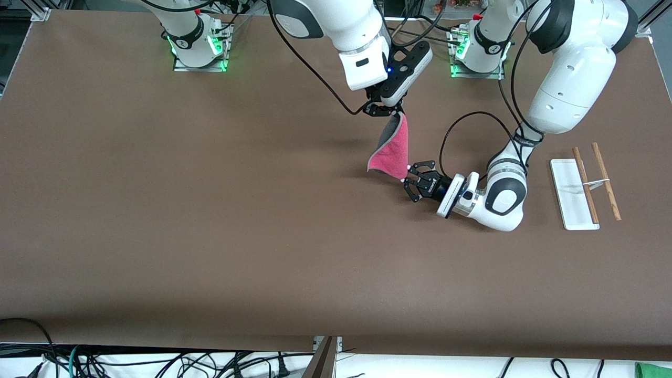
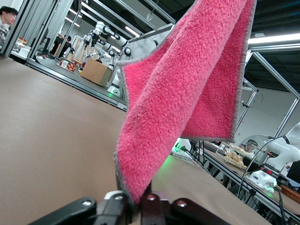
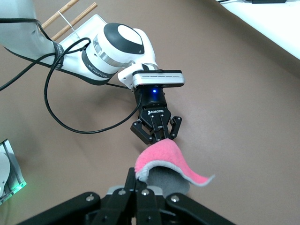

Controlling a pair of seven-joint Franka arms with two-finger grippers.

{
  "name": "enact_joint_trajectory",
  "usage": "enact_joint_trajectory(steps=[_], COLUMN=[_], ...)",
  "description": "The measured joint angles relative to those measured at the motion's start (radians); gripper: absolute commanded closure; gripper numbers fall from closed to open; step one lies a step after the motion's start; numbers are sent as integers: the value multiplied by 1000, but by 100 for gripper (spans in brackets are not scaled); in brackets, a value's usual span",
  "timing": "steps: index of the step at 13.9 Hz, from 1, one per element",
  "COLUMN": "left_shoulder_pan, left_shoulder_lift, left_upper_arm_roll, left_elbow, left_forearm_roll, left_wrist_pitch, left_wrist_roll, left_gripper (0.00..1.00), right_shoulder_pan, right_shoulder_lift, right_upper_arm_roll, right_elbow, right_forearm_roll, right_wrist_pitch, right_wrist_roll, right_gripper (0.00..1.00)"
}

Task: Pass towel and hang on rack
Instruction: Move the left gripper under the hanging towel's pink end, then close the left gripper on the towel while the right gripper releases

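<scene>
Towel [image 1: 392, 149] strung mid-bench: right hand [image 1: 387, 110] pinches its top corner, left hand [image 1: 407, 181] clamps its bottom corner. Rack [image 1: 575, 194] near bench's left-arm edge.

The right gripper [image 1: 387, 111] hangs over mid-table, pointing down, fingers pinched on the towel's [image 1: 394, 148] top corner. The left gripper [image 1: 408, 179], held low and level, clamps its lower corner.

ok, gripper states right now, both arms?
Right gripper: closed on the towel, holding its top corner above the table.
Left gripper: closed on the towel's lower edge.
</scene>
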Motion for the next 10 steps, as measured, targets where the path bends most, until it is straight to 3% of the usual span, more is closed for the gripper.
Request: enact_joint_trajectory(steps=[4, 6, 7, 8, 10], left_shoulder_pan=[3, 4, 6, 7, 10], left_shoulder_lift=[0, 0, 0, 0, 0], left_upper_arm_roll=[0, 0, 0, 0, 0], left_elbow=[0, 1, 2, 4, 6], left_forearm_roll=[-5, -7, -8, -8, -9], left_wrist_pitch=[-2, -3, -3, -3, -3], left_wrist_roll=[15, 19, 21, 23, 25], left_gripper=[100, 100, 100, 100, 100], right_shoulder_pan=[0, 0, -1, -2, -5], right_shoulder_lift=[0, 0, 0, 0, -3], right_upper_arm_roll=[0, 0, 0, 0, -1], right_elbow=[0, 0, 0, 1, 3], right_forearm_roll=[0, 0, 2, 9, 21], right_wrist_pitch=[0, 0, 0, 0, 0], right_wrist_roll=[0, 0, 0, 0, 0], right_gripper=[100, 91, 32, 0, 0])
